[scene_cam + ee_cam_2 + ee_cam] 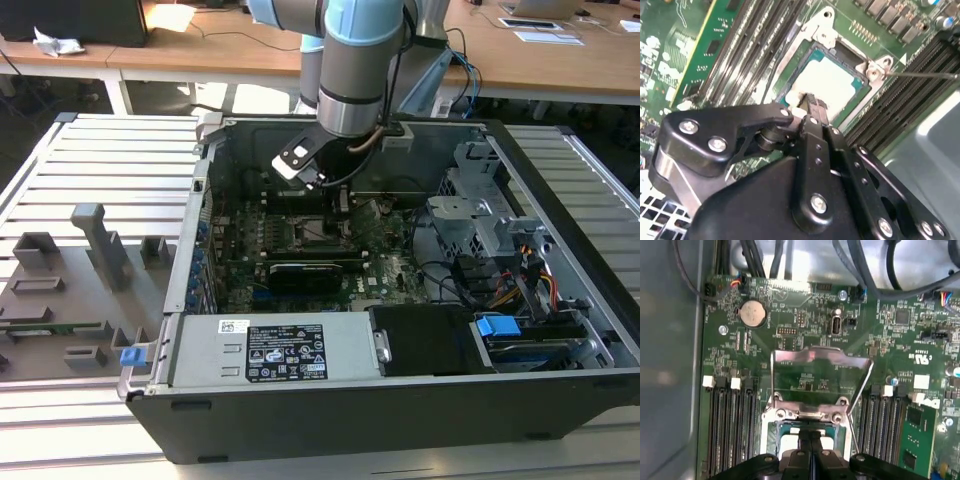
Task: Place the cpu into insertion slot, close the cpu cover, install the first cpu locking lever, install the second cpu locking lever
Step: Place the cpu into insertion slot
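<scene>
Over the open computer case (pixel 400 420), at about eleven o'clock from its middle in the exterior view, the gripper (pixel 811 104) has its fingers pinched together, tips on the edge of the cpu (pixel 832 80) lying flat in the insertion slot (pixel 842 50), the cpu cover (pixel 820 356) raised open beyond.

Directly under the gripper's (pixel 810 433) two black fingers (pixel 803 441) lies one dull silver-grey square cpu (pixel 830 80). Just beyond the fingertips stands one thin dark-silver metal cpu cover frame (pixel 815 356). Two banks of long narrow black slots (pixel 732 430) flank the fingers, one bank on each side, with one green circuit card (pixel 915 440) past one bank and one round silver coin battery (pixel 752 314) well beyond the fingertips.
</scene>
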`<state>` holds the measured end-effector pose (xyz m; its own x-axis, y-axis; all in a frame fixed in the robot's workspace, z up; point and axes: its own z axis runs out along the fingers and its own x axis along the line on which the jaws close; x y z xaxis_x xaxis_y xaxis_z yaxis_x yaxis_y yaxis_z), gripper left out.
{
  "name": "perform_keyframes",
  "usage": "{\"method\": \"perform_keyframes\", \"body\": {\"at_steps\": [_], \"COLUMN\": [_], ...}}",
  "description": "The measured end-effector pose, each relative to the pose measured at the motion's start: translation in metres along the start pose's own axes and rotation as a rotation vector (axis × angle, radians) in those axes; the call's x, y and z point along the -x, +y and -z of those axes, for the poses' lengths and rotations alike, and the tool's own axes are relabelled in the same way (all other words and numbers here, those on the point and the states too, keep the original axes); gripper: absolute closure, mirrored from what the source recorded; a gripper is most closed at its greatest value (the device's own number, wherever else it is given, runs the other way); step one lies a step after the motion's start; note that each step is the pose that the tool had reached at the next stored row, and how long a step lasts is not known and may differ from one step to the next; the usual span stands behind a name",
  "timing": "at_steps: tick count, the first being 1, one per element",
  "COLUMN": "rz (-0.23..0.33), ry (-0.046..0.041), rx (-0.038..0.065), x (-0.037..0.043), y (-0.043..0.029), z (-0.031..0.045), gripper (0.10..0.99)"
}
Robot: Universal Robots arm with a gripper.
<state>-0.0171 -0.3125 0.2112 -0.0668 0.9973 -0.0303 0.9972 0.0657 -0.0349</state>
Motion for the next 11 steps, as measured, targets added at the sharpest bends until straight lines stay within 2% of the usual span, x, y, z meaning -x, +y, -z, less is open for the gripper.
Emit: {"method": "perform_keyframes", "body": {"at_steps": [3, 7, 9, 11], "rz": [0.000, 0.000, 0.000, 0.000], "ry": [-0.0015, -0.0019, -0.0027, -0.0028], "rx": [0.000, 0.000, 0.000, 0.000], "x": [0.0003, 0.0007, 0.0009, 0.0011], "y": [-0.0003, -0.0007, -0.0010, -0.0012], "z": [0.0112, 0.0211, 0.0305, 0.0361], "gripper": [0.980, 0.980, 0.980, 0.980]}}
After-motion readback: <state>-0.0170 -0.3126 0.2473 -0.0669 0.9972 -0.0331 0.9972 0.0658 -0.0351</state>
